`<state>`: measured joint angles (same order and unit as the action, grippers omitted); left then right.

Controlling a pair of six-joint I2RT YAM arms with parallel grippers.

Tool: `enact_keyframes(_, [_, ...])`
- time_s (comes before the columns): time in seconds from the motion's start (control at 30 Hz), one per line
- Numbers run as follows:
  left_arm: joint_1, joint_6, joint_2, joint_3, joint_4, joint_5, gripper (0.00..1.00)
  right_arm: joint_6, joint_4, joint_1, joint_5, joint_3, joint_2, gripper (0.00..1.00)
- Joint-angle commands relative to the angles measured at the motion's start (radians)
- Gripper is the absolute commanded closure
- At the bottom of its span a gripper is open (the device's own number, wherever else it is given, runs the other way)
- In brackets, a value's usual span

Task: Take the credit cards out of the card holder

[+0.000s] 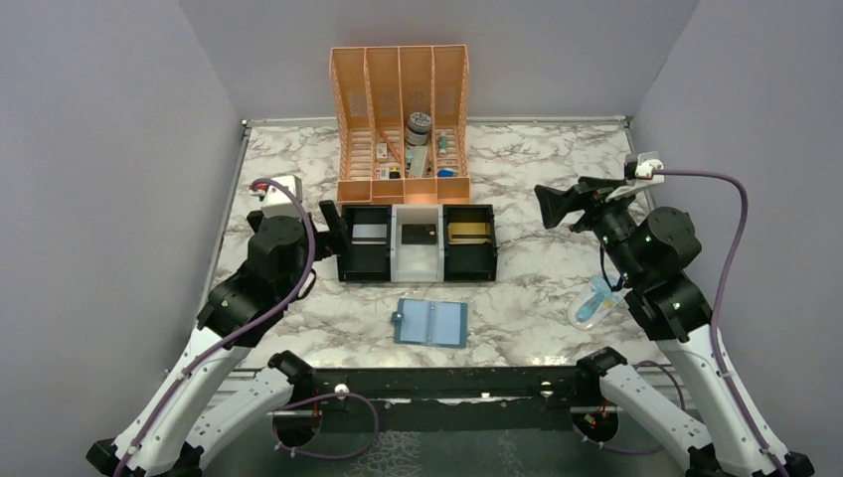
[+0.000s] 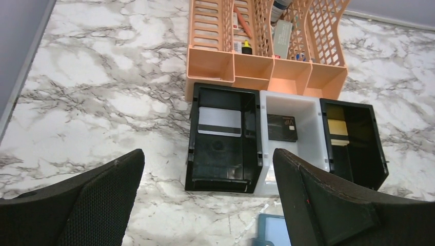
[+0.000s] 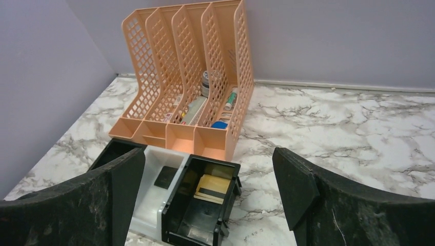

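The blue card holder (image 1: 430, 322) lies opened flat on the marble in front of the tray, and its corner (image 2: 274, 230) shows low in the left wrist view. Gold-tan credit cards (image 1: 469, 232) (image 2: 337, 132) (image 3: 213, 187) lie stacked in the tray's right black compartment. My left gripper (image 1: 333, 227) (image 2: 208, 159) hovers open beside the tray's left end, holding nothing. Raised to the right of the tray, my right gripper (image 1: 572, 204) (image 3: 208, 156) is also open and empty.
The three-compartment tray (image 1: 418, 278) (image 2: 223, 187) (image 3: 192, 236) also holds a silver-white card (image 1: 368, 232) (image 2: 219, 122) on the left and a dark card (image 1: 419, 235) (image 2: 282, 128) (image 3: 165, 177) in the middle. An orange file organiser (image 1: 403, 119) stands behind it. A pale blue packet (image 1: 593, 303) lies under the right arm.
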<state>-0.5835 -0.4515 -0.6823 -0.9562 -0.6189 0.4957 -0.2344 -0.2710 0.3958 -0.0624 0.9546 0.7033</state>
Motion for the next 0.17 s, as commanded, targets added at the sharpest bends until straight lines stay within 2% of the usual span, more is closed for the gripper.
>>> enact_keyframes(0.0, [0.003,0.057,-0.041,-0.041,-0.016,0.053,0.01,0.029,-0.038,-0.002,0.088,0.006,-0.026,0.02])
enact_keyframes(0.13, [0.004,0.056,-0.057,-0.043,-0.015,0.071,0.01,0.065,-0.038,-0.002,0.102,-0.001,-0.024,0.0])
